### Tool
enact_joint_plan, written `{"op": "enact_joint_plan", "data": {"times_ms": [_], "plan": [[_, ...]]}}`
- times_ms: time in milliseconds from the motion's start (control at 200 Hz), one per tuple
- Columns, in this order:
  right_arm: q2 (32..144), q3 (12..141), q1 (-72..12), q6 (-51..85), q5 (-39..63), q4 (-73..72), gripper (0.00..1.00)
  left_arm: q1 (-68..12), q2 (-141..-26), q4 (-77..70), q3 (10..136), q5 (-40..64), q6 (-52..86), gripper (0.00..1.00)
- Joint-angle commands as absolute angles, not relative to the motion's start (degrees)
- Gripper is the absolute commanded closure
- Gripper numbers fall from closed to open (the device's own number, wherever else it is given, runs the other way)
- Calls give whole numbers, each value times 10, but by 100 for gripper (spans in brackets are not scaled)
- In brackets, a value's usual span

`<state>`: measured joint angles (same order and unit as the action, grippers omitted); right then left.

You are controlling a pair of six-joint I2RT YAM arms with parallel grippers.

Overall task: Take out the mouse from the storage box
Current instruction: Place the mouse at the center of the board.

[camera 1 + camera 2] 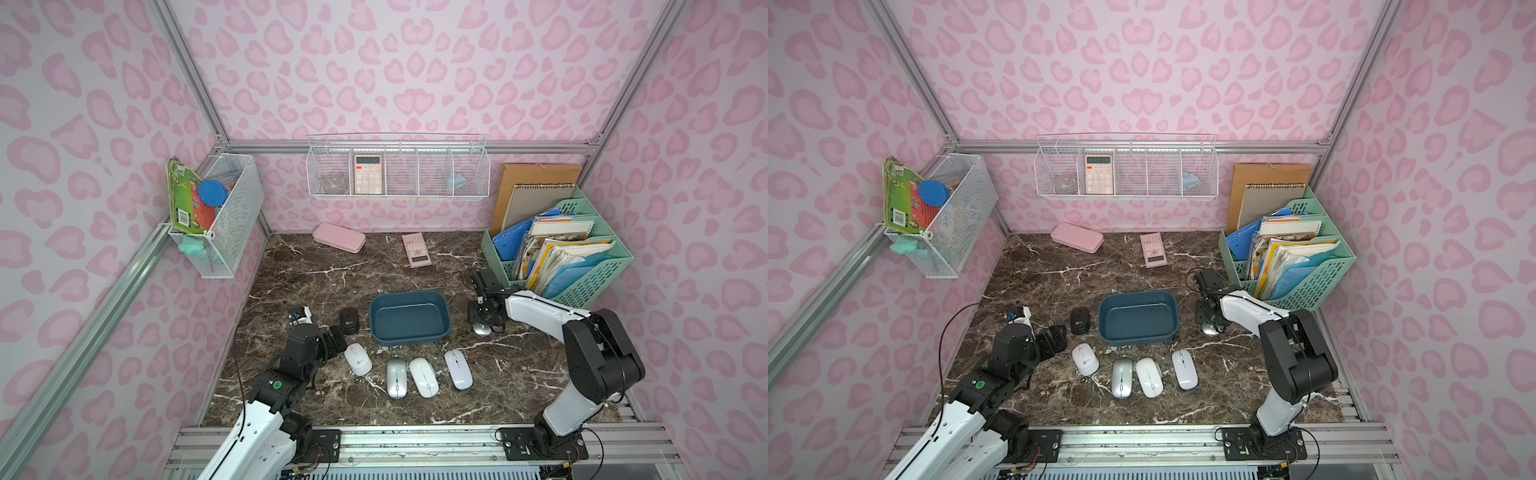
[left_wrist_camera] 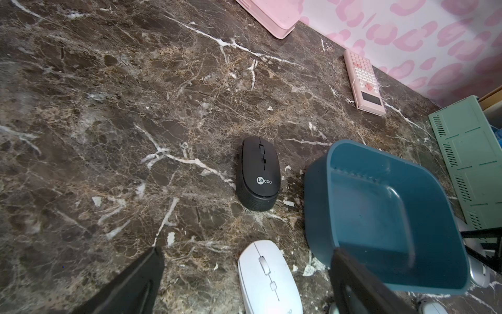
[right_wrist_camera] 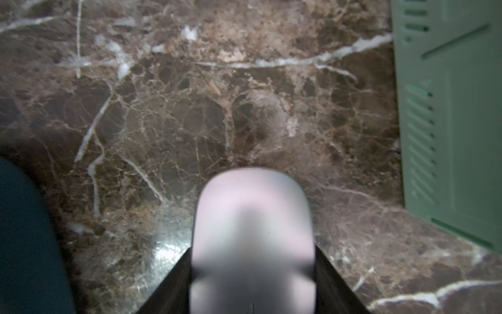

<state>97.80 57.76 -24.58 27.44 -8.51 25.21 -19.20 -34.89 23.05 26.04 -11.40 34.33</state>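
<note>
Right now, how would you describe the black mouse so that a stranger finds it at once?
Find the teal storage box in the middle of the marble table. The black mouse lies on the table close beside it, on the side of the left arm. Unlike the white mouse nearby, it is black with a Lecoo logo.

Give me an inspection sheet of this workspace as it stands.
Surface: dark marble table, white veins and flecks.
Job's things: storage box empty; silver mouse beside it in the right gripper; five more mice on the table outside the box.
Clutter: pink case and pink calculator near the back wall.
Grippers: left gripper open, holding nothing; right gripper shut on the silver mouse.
Cables: black cable loops beside the left arm.
Surroundings: mint file rack, wire baskets, pink patterned walls.
</note>
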Motion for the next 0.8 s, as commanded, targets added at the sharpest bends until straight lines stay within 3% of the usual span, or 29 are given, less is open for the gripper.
{"op": "enact_joint_plan", "data": {"times_ms": [0,235,490,795], "plan": [[999,595,-256,272,-88,237,53,-192,-353,218,260,-117,339,1],[1038,632,-274,270,-86,229,47,-192,-364,211,259,-118,336,1],[1036,632,-284,262,-87,224,23,-192,-362,214,258,-129,332,1],[967,623,-294,257,-117,246,21,-192,-346,219,256,-131,331,1]]}}
